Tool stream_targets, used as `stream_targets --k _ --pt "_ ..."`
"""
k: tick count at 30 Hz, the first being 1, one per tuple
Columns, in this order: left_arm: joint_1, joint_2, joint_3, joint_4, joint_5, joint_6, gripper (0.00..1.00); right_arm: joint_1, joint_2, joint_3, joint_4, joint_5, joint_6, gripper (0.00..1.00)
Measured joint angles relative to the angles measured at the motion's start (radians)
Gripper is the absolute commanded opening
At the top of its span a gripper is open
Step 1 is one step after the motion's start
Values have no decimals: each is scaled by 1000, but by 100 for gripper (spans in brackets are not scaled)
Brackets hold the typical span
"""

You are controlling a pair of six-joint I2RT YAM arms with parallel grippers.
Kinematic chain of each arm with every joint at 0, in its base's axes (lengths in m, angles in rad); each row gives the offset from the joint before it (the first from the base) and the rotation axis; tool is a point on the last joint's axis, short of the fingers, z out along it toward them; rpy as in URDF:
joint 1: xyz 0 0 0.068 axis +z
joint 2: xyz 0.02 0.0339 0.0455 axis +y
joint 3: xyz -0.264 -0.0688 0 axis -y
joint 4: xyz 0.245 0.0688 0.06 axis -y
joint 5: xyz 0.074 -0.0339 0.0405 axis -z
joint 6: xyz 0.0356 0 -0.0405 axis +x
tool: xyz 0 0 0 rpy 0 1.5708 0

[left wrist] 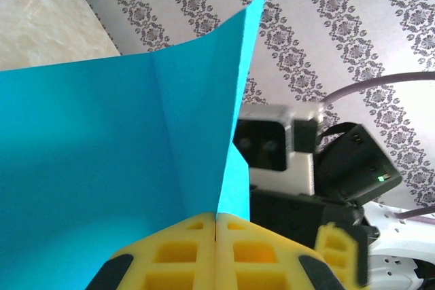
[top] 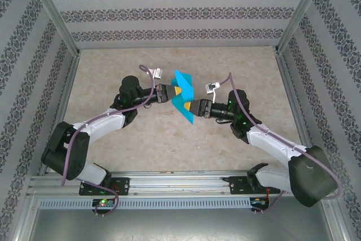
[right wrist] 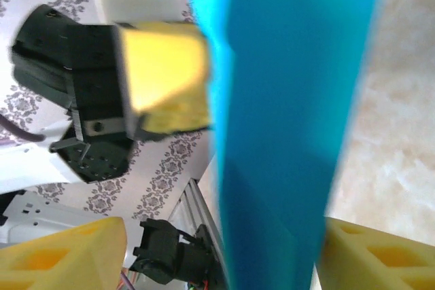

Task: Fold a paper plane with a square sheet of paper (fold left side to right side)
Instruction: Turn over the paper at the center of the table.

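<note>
Yellow foam pads of the left gripper (left wrist: 216,225) are pressing flat together, clenching the lower edge of the sheet of paper (left wrist: 102,168). From the left wrist, the teal sheet is rising out of the pinch toward 12 o'clock, with a crease running up it and one flap standing off edge-on toward 1 o'clock.

The right gripper (right wrist: 224,232) is still open but closing. Its two yellow fingers (right wrist: 61,256) are sitting wide apart at 7 and 5 o'clock of the right wrist view, straddling the sheet. The 5 o'clock finger is lying just beside the paper; contact cannot be told through the blur.

From above, the sheet is hanging in the air over the middle of the table (top: 169,145), partly folded. The left gripper is coming in at its 9 o'clock, the right at its 4 o'clock.

Risks, as judgement:
- One narrow pinch is carrying the whole sheet. Thin paper is likely to swivel or sag there, so the edges would be drifting out of line.
- Right jaws closing off the crease would be pressing in a stray fold, spoiling the left-to-right fold.
- Arms pulling apart once both are gripping could be tearing the sheet at either pinch.
- Left gripper letting go before the right is holding would be dropping the sheet to the table.
</note>
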Motion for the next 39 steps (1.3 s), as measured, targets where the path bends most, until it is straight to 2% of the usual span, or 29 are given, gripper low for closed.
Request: stream_targets --k 11,17,18,24,32,35,39 --pt "-2 1 0 4 -2 -2 0 -57 0 39 7 -10 -19 45" --pt "-2 1 0 5 -1 -2 1 -63 0 40 -6 -10 -30 25" --pt "-2 1 0 4 -1 -2 3 -63 1 41 -7 -10 -31 21" --pt "-2 -5 0 -30 -10 37 33 -64 3 48 -36 -13 -39 9" --pt "-1 -137 0 -282 -101 204 53 -61 -16 84 -184 17 -110 0" --pt "3 -225 0 -383 -171 274 59 -29 -29 148 -345 96 -193 0" --pt "8 -354 -1 -505 -306 364 63 69 -31 275 -602 293 -322 0"
